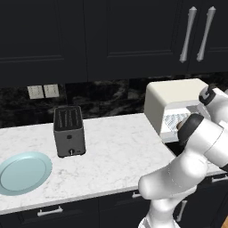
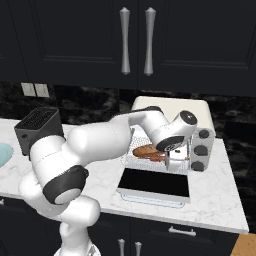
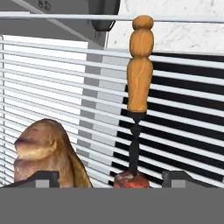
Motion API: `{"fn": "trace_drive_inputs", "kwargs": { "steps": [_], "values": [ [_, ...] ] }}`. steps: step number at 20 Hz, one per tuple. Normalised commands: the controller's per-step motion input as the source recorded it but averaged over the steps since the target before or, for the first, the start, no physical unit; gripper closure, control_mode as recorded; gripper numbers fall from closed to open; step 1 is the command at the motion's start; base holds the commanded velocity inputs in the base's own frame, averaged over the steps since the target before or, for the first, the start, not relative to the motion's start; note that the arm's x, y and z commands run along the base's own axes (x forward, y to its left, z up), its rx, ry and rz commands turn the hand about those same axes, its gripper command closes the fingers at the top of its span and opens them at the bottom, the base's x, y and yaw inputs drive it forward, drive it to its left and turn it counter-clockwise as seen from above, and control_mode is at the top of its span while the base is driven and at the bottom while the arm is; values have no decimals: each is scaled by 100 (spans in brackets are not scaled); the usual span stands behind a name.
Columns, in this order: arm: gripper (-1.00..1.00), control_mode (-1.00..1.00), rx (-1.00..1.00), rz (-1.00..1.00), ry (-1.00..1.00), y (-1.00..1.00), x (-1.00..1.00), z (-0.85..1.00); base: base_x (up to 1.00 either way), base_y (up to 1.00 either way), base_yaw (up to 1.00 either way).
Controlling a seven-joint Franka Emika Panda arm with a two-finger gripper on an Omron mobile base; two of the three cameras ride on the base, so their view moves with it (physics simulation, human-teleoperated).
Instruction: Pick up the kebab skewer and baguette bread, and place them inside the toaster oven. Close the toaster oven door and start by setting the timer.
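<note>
A: Where are the jaws (image 3: 111, 177)?

B: Just inside the toaster oven (image 2: 172, 112), right above the wire rack (image 3: 57, 78); they stand wide open and hold nothing.

A: And the food?

B: The kebab skewer (image 3: 138, 87) lies on the rack between the two tips, its wooden handle pointing away from them; the baguette bread (image 3: 43, 153) lies just beside the left tip; the toaster oven door (image 2: 155, 184) hangs open below them, over the bench (image 2: 220, 195).
</note>
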Motion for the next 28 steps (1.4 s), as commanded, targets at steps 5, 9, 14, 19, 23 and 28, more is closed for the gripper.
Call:
{"fn": "trace_drive_inputs", "kwargs": {
  "steps": [5, 9, 14, 19, 23, 28],
  "values": [
    [-100, -100, 0, 0, 0, 16, -7, 13, 0, 0, 0],
    [-100, -100, -1, 0, 0, -10, -87, 4, 0, 0, 0],
    [-100, -100, -1, 0, 0, -31, -96, 4, 0, 0, 0],
    [-100, -100, 0, 0, 2, -4, -74, -1, 0, 0, 0],
    [-100, -100, 0, 7, 15, 30, -5, -32, 0, 0, 0],
    [-100, -100, 0, 13, 17, 10, 8, -25, 0, 0, 0]
  ]
}}
